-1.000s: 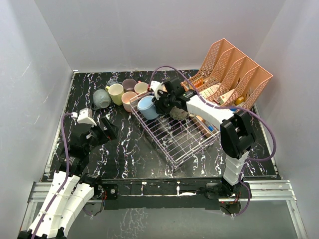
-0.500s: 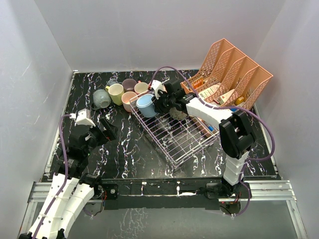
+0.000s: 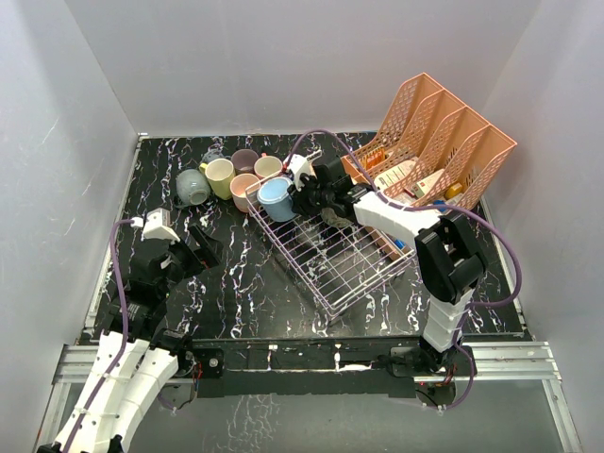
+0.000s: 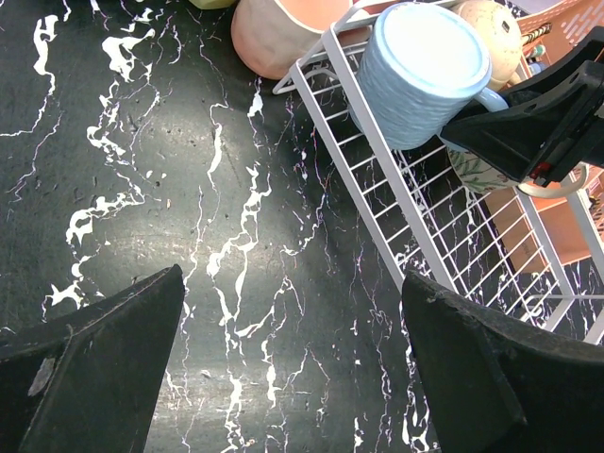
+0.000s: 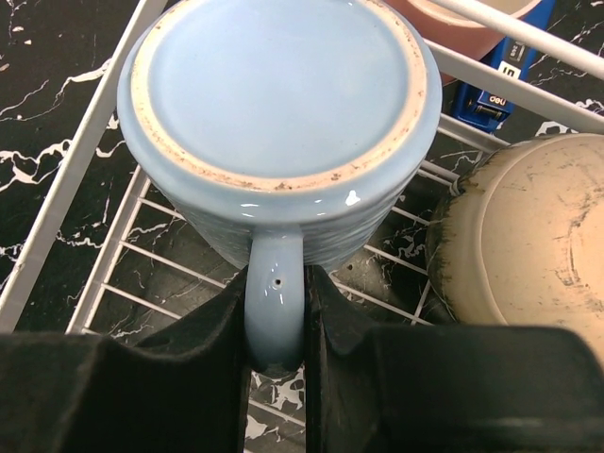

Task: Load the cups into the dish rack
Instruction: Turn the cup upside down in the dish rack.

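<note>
My right gripper (image 5: 276, 304) is shut on the handle of a light blue cup (image 5: 278, 104), which hangs bottom-up over the far left corner of the dish rack (image 3: 351, 267). From above, the cup (image 3: 277, 198) sits just left of the right gripper (image 3: 300, 196). A speckled tan cup (image 5: 528, 236) lies in the rack beside it. Other cups stand outside the rack at the back left: grey-blue (image 3: 192, 186), yellow (image 3: 220, 176), mauve (image 3: 244, 159), pink (image 3: 243, 190), cream (image 3: 268, 166). My left gripper (image 4: 291, 278) is open over bare table, left of the rack (image 4: 396, 217).
A salmon-pink lattice file organiser (image 3: 444, 142) with items in it stands at the back right, close to the rack. Grey walls enclose the black marbled table (image 3: 245, 283) on three sides. A small blue object (image 5: 486, 99) lies beyond the rack wire.
The right gripper has carried the blue cup slightly toward the rack's far left corner. The left arm has stayed in place, still open.
</note>
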`<state>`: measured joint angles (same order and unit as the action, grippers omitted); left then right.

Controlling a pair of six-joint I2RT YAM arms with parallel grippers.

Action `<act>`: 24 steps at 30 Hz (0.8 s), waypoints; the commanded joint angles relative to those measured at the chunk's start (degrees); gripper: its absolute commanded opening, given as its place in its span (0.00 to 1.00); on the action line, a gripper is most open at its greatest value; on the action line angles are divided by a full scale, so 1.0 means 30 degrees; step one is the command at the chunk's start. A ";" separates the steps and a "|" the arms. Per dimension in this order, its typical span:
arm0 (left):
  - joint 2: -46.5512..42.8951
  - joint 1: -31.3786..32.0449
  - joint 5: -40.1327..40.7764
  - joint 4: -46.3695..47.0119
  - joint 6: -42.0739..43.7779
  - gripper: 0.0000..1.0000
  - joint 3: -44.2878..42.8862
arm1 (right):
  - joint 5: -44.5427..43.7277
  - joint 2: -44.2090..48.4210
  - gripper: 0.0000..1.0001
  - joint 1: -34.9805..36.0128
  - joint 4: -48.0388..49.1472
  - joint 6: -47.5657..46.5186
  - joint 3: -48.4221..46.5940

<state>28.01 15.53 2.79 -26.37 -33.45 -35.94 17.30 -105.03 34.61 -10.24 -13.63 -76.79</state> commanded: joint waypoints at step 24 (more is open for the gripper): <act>-0.0208 -0.0075 -0.0531 -0.0028 -0.0318 0.97 0.0117 | -0.0216 0.1466 0.38 -0.0034 0.0925 -0.1410 0.0386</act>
<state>27.44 15.53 2.26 -26.41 -34.13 -35.55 17.15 -104.18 35.27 -9.02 -16.38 -75.13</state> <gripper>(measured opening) 0.971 0.353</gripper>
